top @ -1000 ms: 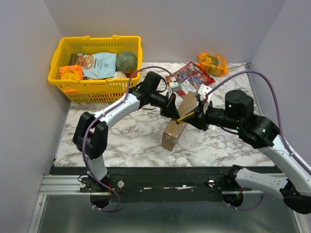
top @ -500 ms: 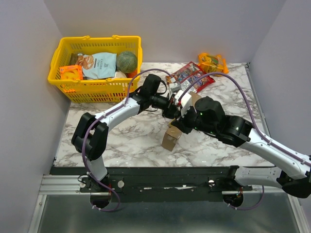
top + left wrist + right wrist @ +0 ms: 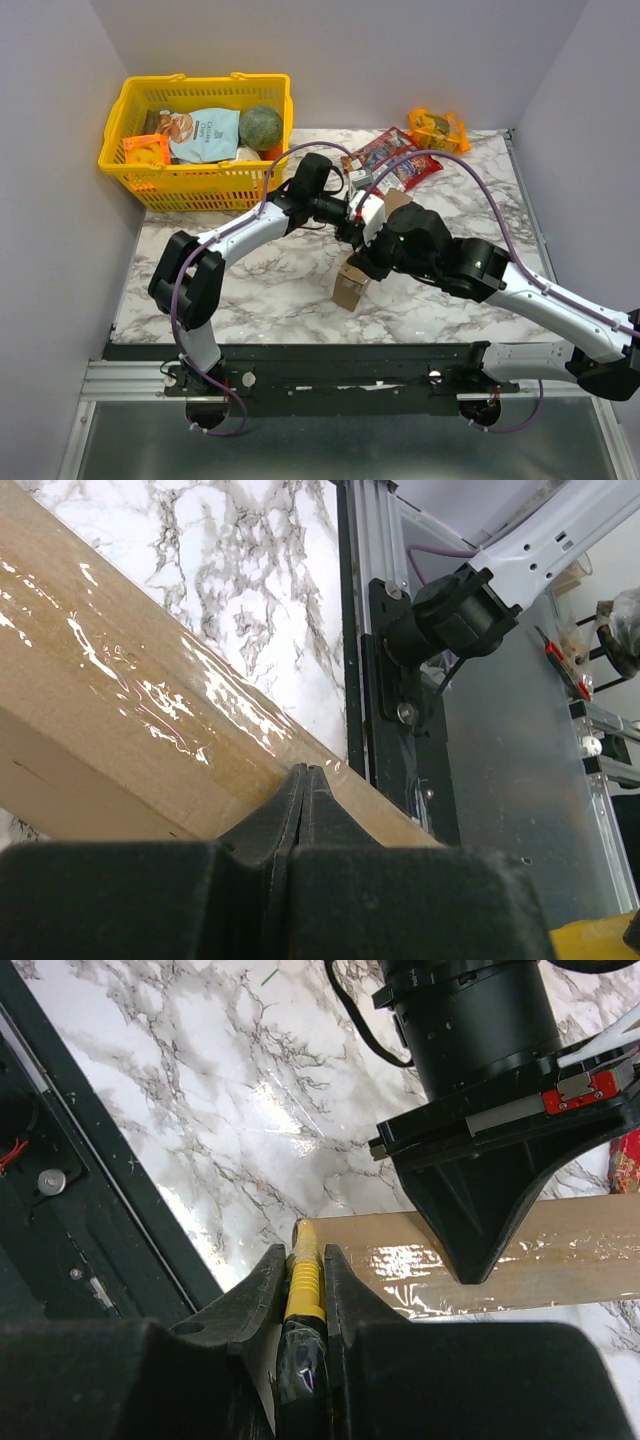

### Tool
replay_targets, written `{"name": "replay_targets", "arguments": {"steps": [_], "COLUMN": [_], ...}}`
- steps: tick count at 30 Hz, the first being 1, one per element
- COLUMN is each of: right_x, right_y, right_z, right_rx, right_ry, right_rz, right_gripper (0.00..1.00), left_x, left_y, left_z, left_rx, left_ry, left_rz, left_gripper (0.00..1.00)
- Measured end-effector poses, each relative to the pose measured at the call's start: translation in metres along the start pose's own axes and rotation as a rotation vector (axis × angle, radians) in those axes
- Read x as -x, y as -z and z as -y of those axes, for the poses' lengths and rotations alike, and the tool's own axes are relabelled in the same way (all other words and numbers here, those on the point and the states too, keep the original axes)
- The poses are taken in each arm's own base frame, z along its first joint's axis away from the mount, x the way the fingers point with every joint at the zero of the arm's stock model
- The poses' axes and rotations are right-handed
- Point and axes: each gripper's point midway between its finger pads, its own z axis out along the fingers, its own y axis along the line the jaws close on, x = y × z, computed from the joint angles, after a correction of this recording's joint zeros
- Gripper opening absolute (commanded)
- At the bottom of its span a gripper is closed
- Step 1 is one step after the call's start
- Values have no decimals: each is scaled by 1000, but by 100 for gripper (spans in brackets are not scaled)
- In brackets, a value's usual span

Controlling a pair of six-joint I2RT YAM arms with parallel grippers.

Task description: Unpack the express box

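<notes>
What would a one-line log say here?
left gripper shut on express box edge | right gripper shut on yellow tool | tip at box edge

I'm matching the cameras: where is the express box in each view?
Top external: express box at centre, between both arms.
Left wrist: express box runs diagonally, upper left to bottom centre.
Right wrist: express box is a taped band across the right middle.
Shared landmark: the marble table.

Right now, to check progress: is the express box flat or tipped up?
Flat: the express box rests level on the table, left gripper touching its taped side.
</notes>
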Motion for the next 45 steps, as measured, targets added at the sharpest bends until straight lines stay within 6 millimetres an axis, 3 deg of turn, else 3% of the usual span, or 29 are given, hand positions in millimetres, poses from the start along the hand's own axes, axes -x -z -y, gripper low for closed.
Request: {"name": "replay_targets", "arguments": {"steps": [34, 45], "right_x": [-10, -23], "right_y": [-16, -5], "right_z": [-5, -1], "right_rx": [23, 30], "right_ry": [28, 138], "right_rz": [-50, -121], "right_gripper": [0, 1], "left_x": [0, 1], "left_y": [-1, -4], "left_z": [-1, -5], "left_rx": [-1, -5], "left_ry": [15, 1], "left_rz": [2, 9], "left_gripper": [1, 1]}}
